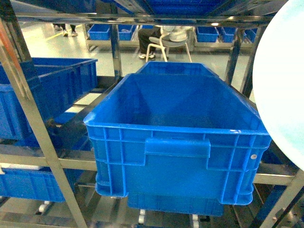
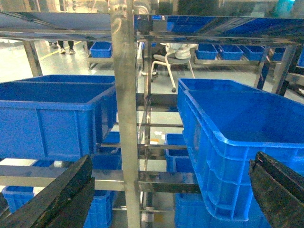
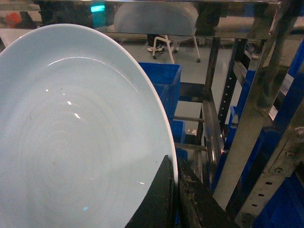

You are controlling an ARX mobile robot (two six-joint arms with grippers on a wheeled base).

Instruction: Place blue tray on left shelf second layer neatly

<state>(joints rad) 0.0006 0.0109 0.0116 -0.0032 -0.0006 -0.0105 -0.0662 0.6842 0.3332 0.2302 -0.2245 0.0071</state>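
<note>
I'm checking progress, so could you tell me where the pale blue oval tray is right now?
The pale blue oval tray is at the head view's right edge, gripped at its rim by the right tool, beside the deep blue plastic crate.

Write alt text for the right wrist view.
The right gripper pinches the rim of the blue tray, which fills the left of the frame. Steel shelf posts and blue crates stand behind.

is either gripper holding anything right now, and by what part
The right gripper pinches the pale blue tray by its rim, fingers closed on the edge. The left gripper is open and holds nothing.
</note>
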